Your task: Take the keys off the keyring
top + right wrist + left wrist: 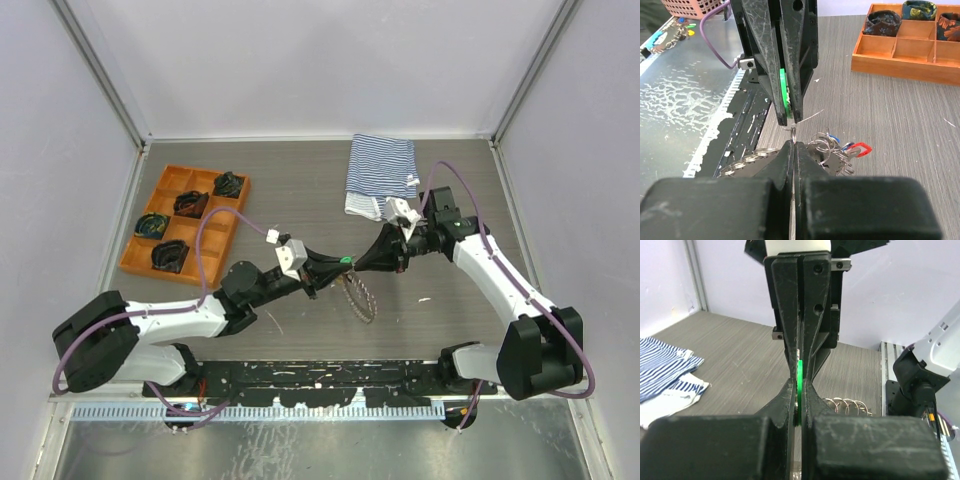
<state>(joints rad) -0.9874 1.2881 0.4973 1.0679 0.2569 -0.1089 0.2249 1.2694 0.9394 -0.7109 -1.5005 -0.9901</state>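
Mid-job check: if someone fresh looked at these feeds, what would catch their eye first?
The two grippers stand tip to tip at the centre: the left gripper is shut on a bright green plastic-headed key, the right gripper on the small metal ring with its grey braided chain trailing below. Next comes a red-headed key bunched by that ring, then the orange compartment tray at the far left.

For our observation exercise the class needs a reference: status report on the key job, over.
Left gripper shut on green key. Right gripper shut on keyring, tip to tip. Red key, blue key bunched below. Nothing in the way.
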